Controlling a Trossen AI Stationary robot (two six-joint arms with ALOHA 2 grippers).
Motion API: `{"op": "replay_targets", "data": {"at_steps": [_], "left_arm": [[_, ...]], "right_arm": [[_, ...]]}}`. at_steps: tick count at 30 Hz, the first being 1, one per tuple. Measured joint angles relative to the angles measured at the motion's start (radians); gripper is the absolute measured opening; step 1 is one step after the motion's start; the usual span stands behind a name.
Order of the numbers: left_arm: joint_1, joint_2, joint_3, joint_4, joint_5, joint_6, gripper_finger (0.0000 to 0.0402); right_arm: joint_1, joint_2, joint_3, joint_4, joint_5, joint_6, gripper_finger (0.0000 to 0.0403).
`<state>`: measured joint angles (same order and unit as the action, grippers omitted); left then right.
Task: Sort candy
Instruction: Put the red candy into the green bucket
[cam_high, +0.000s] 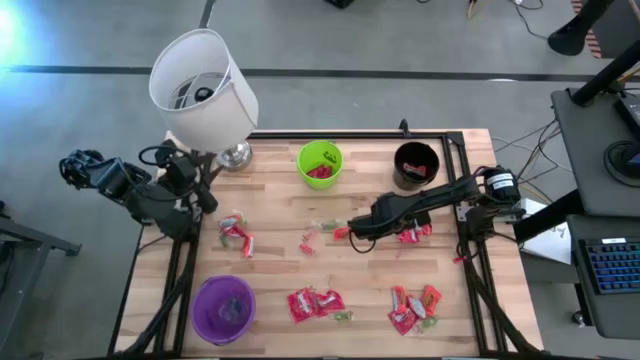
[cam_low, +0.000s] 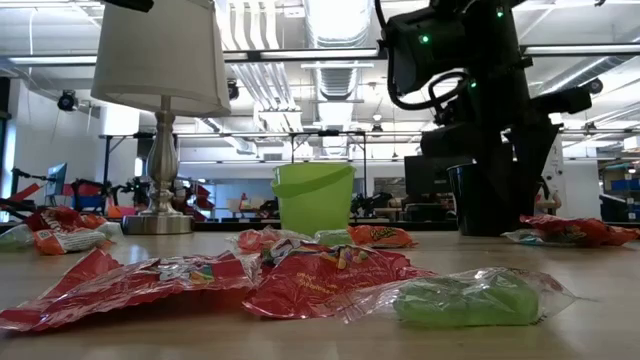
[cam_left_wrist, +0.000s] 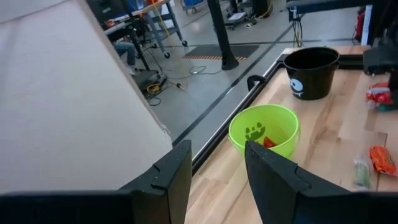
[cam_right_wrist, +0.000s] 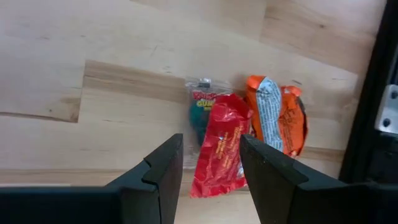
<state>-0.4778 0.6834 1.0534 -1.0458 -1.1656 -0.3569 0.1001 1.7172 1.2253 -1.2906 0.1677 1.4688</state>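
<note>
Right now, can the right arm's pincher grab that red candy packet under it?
Probably yes. The right gripper is open right above the red packet, with nothing between them. An orange packet touches it on one side, so it might get bumped.

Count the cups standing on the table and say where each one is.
3. A green cup stands at the far edge near the middle, a black cup at the far edge toward the right, and a purple cup in the near left corner.
</note>
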Motion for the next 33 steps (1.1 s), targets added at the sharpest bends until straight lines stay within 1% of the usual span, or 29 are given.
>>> {"op": "replay_targets", "data": {"at_steps": [11,15,19,28,33], "left_arm": [[0.005,-0.057,0.000,0.004,-0.003,-0.002,0.0129],[0.005,-0.059,0.000,0.005,-0.003,-0.001,0.0129],[0.004,-0.058,0.000,0.005,-0.003,-0.001,0.0129],[0.004,-0.058,0.000,0.005,-0.002,-0.001,0.0129],[0.004,-0.058,0.000,0.006,0.005,-0.003,0.0129]], "right_arm": [[0.019,0.000,-0.071,0.035,-0.052,0.016,0.0153],[0.027,0.000,-0.115,0.079,-0.098,0.015,0.0153],[0.029,0.001,-0.148,0.122,-0.098,0.014,0.0153],[0.029,0.001,-0.209,0.136,-0.097,0.013,0.0152],[0.029,0.000,-0.264,0.170,-0.096,0.007,0.0135]]}}
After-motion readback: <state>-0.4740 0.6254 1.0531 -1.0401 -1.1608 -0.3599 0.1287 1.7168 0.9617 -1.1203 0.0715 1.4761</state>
